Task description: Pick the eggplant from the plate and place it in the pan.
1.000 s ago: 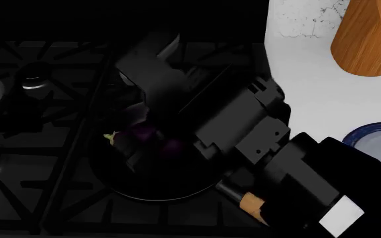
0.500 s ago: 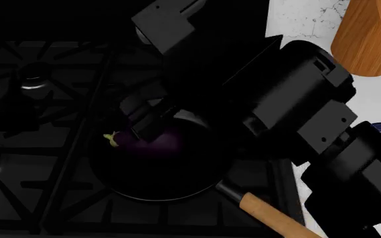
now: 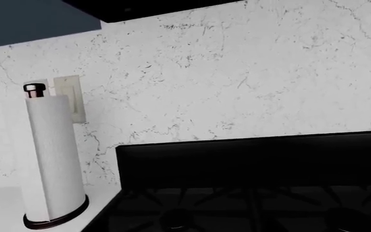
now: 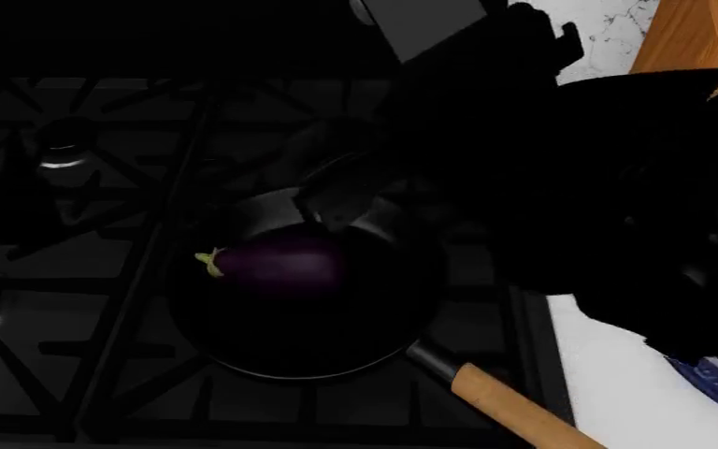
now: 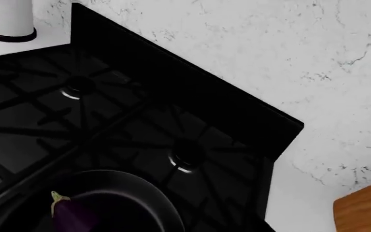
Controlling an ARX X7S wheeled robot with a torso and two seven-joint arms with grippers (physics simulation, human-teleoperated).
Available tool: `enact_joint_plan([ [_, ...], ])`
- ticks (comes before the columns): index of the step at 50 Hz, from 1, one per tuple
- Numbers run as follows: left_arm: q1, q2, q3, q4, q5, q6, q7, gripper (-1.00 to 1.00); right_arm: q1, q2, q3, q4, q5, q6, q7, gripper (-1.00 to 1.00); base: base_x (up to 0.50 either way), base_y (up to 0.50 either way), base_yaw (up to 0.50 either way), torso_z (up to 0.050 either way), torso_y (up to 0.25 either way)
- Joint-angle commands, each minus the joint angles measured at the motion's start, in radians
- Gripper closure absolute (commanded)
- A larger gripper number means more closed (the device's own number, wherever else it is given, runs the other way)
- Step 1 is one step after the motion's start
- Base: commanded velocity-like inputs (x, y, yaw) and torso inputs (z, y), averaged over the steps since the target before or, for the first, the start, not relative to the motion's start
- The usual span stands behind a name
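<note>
The dark purple eggplant (image 4: 281, 264) lies on its side inside the black pan (image 4: 296, 368), its yellow-green stem pointing left. The pan's wooden handle (image 4: 509, 412) points toward the front right. My right gripper (image 4: 344, 204) hangs above the pan's far rim, apart from the eggplant and holding nothing; its arm is a black mass filling the upper right. In the right wrist view the eggplant (image 5: 73, 215) and the pan rim (image 5: 156, 195) show, but not the fingers. Only a blue sliver of the plate (image 4: 712, 379) shows at the right edge. My left gripper is a dark shape at the left edge.
The pan sits on a black gas stove with grates and burners (image 4: 66, 150). An orange-brown wooden block (image 4: 696, 37) stands on the white counter at the back right. A paper towel roll (image 3: 53, 159) stands left of the stove against the marble wall.
The right gripper has let go of the eggplant and risen up and to the right, away from the pan. The eggplant stays lying in the pan.
</note>
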Motion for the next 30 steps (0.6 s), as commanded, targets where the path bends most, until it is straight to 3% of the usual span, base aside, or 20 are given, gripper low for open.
enact_joint_plan([
  [1,0.007,-0.001,-0.014,0.022,-0.016,0.010,0.002,-1.00,-0.045,0.117,0.114,-0.185,0.120,0.008,0.194,-1.00,0.00,0.00,0.00,0.000,0.000],
  [30,0.031,-0.001,-0.066,0.105,-0.086,0.028,0.016,-1.00,-0.294,0.433,0.380,-0.601,0.338,-0.215,0.499,-1.00,0.00,0.00,0.00,0.000,0.000],
])
